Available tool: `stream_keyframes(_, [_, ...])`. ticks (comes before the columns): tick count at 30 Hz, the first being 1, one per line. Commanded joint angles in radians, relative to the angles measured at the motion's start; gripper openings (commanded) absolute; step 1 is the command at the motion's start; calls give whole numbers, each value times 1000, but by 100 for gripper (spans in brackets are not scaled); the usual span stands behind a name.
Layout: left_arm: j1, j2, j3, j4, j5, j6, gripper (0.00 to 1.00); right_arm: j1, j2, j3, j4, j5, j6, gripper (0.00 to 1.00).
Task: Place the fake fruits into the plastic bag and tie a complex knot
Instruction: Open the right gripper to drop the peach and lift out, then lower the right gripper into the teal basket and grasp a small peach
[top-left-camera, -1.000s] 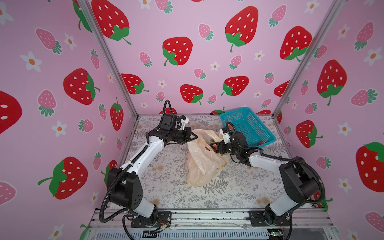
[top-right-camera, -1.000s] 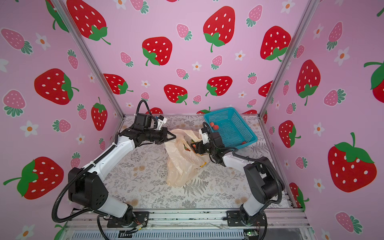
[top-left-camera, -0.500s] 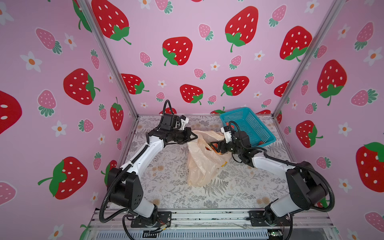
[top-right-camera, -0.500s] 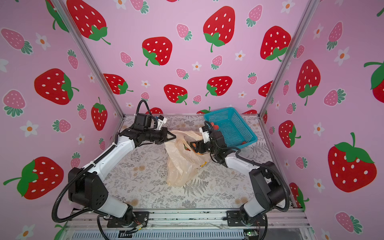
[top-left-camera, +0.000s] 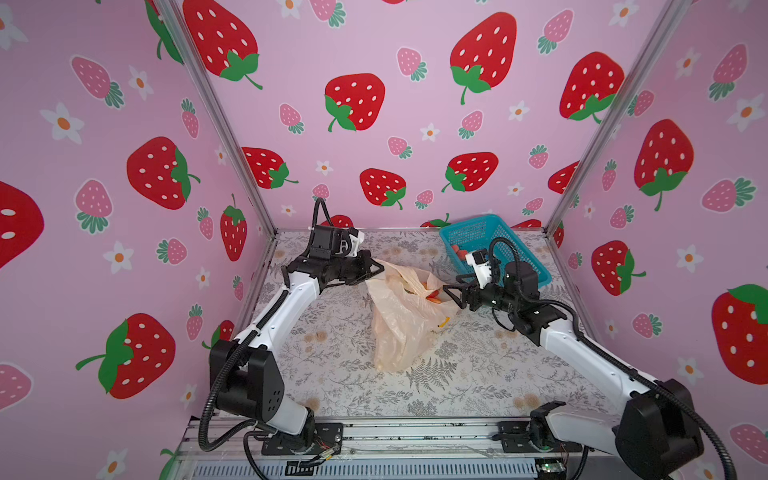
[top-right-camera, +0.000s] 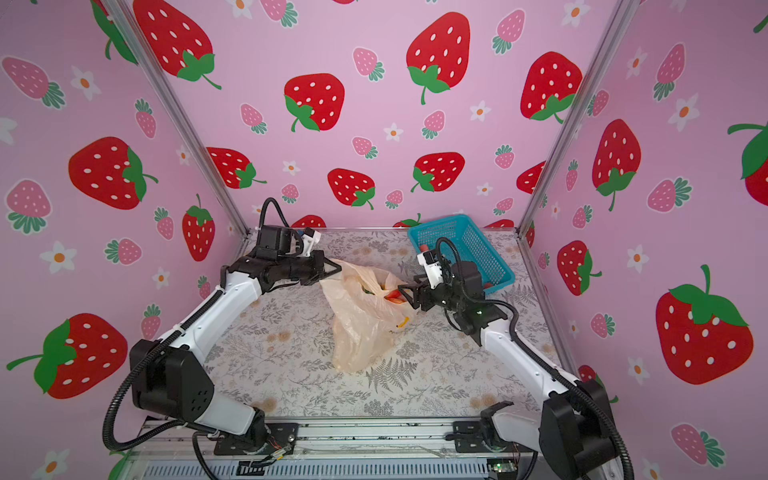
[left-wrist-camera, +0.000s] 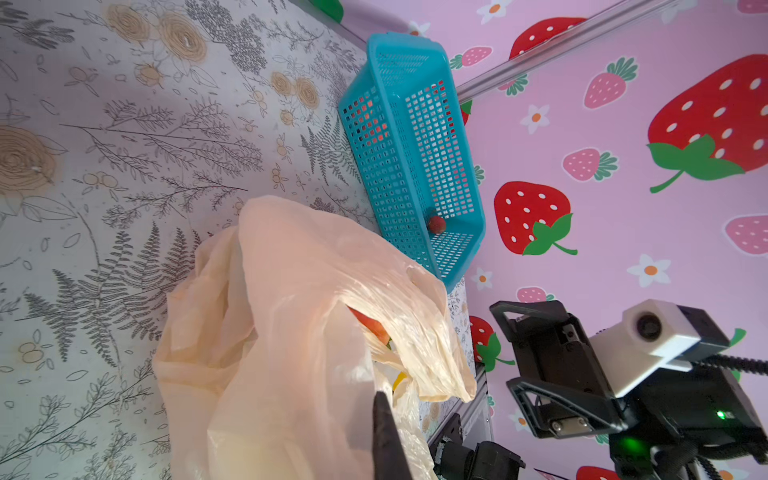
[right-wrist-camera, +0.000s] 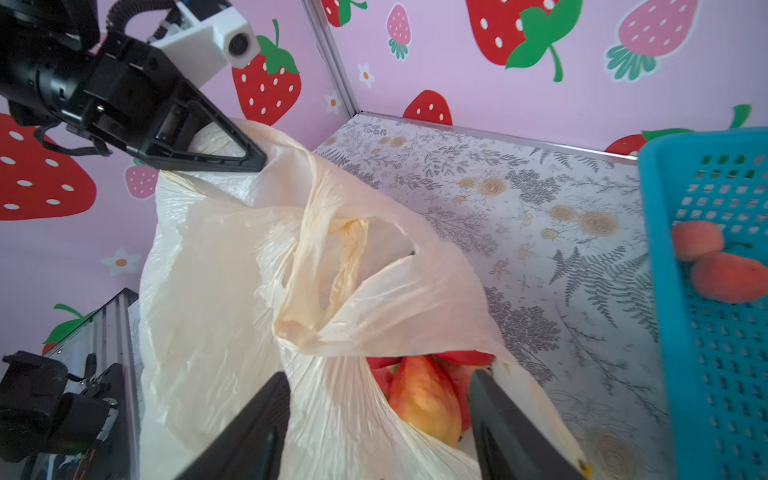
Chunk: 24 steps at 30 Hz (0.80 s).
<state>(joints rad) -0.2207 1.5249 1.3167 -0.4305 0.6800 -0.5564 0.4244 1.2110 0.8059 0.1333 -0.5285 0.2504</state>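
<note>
The peach plastic bag stands on the floral table with its mouth up. My left gripper is shut on the bag's upper rim and holds it up. The right gripper is open at the opposite side of the mouth, its fingers straddling crinkled plastic. Fake fruits, red and orange-yellow, lie inside the bag between those fingers, ungripped. More fruits are in the basket.
A blue mesh basket sits at the back right corner, just behind the right wrist. Pink strawberry-print walls close in three sides. An aluminium rail runs along the front edge between the arm bases.
The right gripper pushed slightly toward the bag's mouth, then drew back a little to the right. The left gripper and the bag's raised rim have moved a little to the left.
</note>
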Motion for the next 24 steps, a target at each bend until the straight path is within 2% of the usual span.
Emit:
stream_keyframes(1, [5,-17,-9,29,-4,-11,0,-124,29,-10,27,4,71,70])
stream_keyframes(5, [4,13,-5,21,15,-19,0,-224,203,70,89,77,143,70])
stream_keyframes(12, [2,19,-6,22,19,-20,0,-234,624,409,8,248,70,71])
stream_keyframes(18, [-5,17,-7,26,29,-24,0,-232,914,689,-94,223,51,71])
stream_keyframes(24, [-5,20,-6,28,35,-27,0,-229,1078,878,-175,190,30,71])
